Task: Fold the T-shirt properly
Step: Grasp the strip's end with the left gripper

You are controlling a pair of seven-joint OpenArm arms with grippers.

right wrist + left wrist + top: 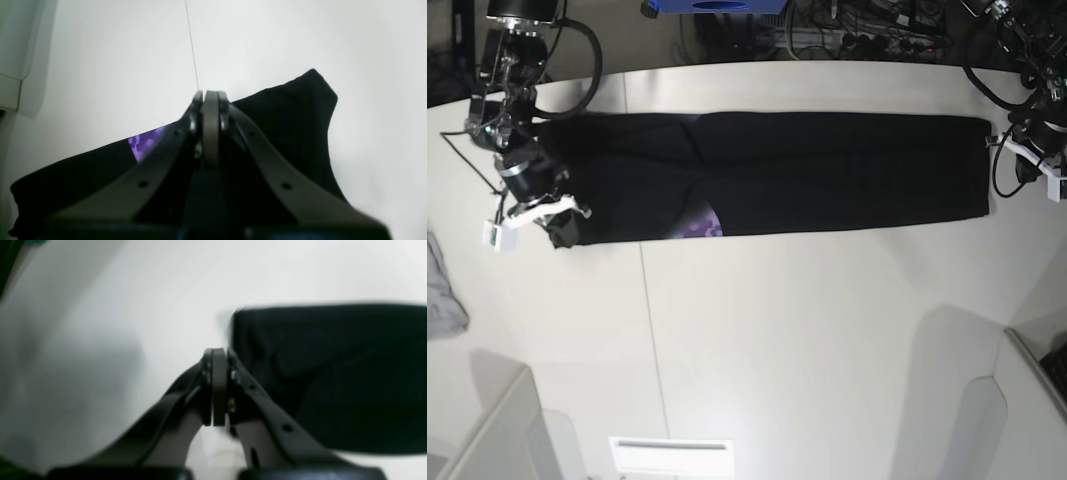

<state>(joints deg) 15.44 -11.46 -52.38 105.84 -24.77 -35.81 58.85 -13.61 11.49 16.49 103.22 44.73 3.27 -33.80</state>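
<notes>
A black T-shirt (827,170) lies in a long band for folding; right gripper (210,100) hovers shut above its end, left gripper (218,355) looks pressed together beside it.

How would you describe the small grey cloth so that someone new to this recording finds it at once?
Start from the white table and the long black T-shirt stretched across its far half. Follow the table's left edge in the base view, nearer than the right gripper, to the small crumpled grey cloth. It is pale, bunched, partly cut off by the frame and lies apart from the shirt.
</notes>
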